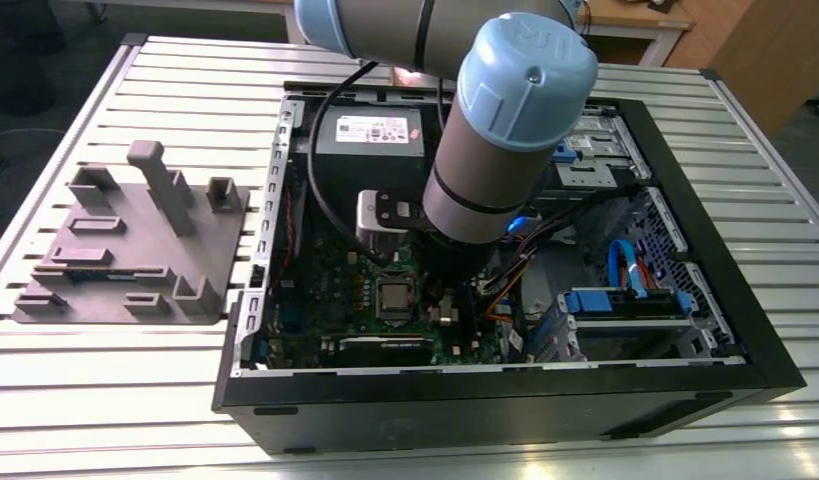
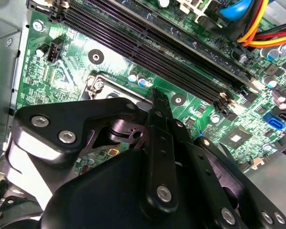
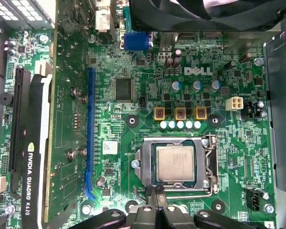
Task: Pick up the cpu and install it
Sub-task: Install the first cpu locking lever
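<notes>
Gripper (image 3: 156, 198) fingertips pressed together just beside cpu (image 3: 175, 163) seated in socket

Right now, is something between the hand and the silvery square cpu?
Nothing visible. The silvery square cpu lies in the metal-framed socket on the green motherboard, and the black hand sits beside its edge.

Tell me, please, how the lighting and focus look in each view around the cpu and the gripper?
First wrist view: the cpu sits evenly lit and sharp in its socket, with soft sheen on its metal top. Second wrist view: the gripper looms dark and slightly soft, with the motherboard crisp behind. Exterior view: the arm shades the case interior.
</notes>
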`<control>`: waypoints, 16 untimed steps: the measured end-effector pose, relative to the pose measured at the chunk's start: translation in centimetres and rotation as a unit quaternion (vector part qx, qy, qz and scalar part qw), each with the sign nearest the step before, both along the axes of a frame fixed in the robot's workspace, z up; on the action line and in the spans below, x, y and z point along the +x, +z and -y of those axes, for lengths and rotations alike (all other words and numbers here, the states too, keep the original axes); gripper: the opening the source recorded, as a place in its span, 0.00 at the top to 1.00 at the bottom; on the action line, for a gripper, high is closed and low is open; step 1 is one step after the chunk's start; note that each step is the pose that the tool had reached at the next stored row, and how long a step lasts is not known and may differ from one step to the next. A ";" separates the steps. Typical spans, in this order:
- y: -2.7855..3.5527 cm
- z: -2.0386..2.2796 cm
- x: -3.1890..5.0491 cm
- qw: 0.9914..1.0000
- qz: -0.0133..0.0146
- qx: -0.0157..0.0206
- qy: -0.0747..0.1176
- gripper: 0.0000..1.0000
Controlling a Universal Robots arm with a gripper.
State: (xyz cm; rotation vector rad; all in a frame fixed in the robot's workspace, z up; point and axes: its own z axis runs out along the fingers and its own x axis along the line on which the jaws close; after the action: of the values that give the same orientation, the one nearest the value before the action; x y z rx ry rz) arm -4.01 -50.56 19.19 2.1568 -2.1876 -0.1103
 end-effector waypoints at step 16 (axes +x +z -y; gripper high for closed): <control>-0.46 0.00 0.40 1.000 0.000 0.001 0.000 0.90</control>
State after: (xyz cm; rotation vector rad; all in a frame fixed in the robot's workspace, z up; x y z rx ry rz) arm -3.61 -50.55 18.73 2.1574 -2.1882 -0.1116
